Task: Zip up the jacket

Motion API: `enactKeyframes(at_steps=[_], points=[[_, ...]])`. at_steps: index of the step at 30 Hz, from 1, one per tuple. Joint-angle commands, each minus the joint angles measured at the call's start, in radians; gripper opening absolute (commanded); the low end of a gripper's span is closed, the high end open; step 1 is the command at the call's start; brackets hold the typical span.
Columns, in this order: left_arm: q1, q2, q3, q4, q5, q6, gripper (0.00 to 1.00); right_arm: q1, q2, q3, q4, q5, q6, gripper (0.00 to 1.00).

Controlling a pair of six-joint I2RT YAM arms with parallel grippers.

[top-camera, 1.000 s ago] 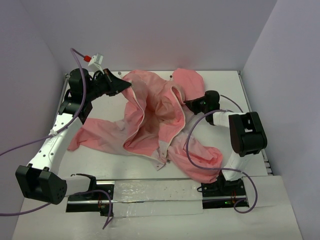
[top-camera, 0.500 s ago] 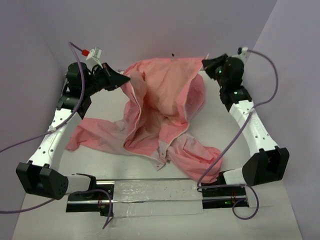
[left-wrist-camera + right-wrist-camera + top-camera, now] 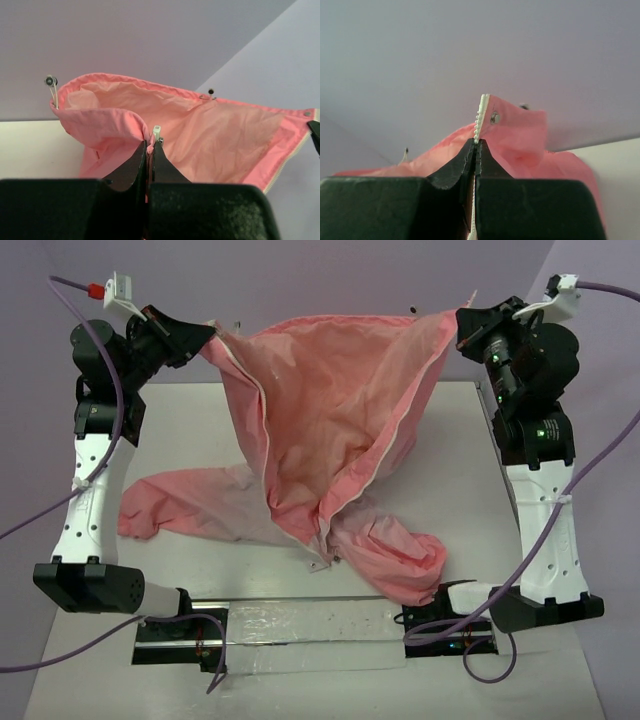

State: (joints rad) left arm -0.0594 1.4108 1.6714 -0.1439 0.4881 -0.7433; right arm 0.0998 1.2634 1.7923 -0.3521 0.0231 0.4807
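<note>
Left gripper (image 3: 203, 337): closed on the jacket (image 3: 340, 410), pinching the top corner of one front edge; raised above the far-left corner of the table (image 3: 460, 490).
Right gripper (image 3: 463, 332): closed on the other front edge, at the zipper teeth (image 3: 480, 112) beside a metal snap (image 3: 495, 118); raised at far right.
Jacket position: hangs spread between both grippers, unzipped, pale lining facing forward; hem and sleeves (image 3: 170, 515) lie on the table.
Zipper edges: wide apart on top, converging low near the front edge.
Free room: bare table right of the fabric; walls (image 3: 300, 280) just behind both grippers.
</note>
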Motion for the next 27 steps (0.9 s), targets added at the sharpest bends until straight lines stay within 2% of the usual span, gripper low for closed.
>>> enactKeyframes(at_steps=[1, 3, 8, 12, 14, 16, 19, 20, 24, 25, 27], points=[[0.001, -0.016, -0.042, 0.133, 0.099, -0.077, 0.0, 0.125, 0.105, 0.036, -0.051, -0.004, -0.132, 0.0], [0.001, -0.045, -0.127, 0.196, 0.107, -0.1, 0.0, 0.244, 0.196, 0.03, -0.063, 0.055, -0.168, 0.0], [0.001, -0.084, -0.224, 0.205, 0.123, -0.111, 0.0, 0.405, 0.436, 0.005, -0.07, 0.175, -0.16, 0.0], [0.001, -0.119, -0.297, 0.179, 0.101, -0.079, 0.0, 0.468, 0.652, 0.063, -0.101, 0.152, -0.153, 0.0], [0.003, -0.135, -0.328, 0.128, 0.069, -0.046, 0.0, 0.485, 0.788, 0.168, -0.183, 0.02, -0.174, 0.16], [0.012, -0.144, -0.349, 0.084, 0.041, -0.017, 0.0, 0.486, 0.837, 0.228, -0.238, -0.009, -0.188, 0.38], [0.02, -0.165, -0.41, 0.069, 0.027, 0.006, 0.0, 0.482, 0.785, 0.189, -0.229, 0.015, -0.209, 0.67], [0.022, -0.17, -0.43, 0.066, 0.021, 0.014, 0.0, 0.478, 0.751, 0.166, -0.219, 0.022, -0.215, 0.73], [0.041, -0.165, -0.499, 0.08, 0.036, 0.011, 0.0, 0.471, 0.662, 0.128, -0.208, 0.055, -0.237, 0.74], [0.046, -0.164, -0.506, 0.093, 0.041, 0.003, 0.0, 0.471, 0.647, 0.119, -0.204, 0.063, -0.239, 0.72], [0.05, -0.164, -0.526, 0.116, 0.051, -0.009, 0.0, 0.471, 0.612, 0.089, -0.189, 0.081, -0.241, 0.63]])
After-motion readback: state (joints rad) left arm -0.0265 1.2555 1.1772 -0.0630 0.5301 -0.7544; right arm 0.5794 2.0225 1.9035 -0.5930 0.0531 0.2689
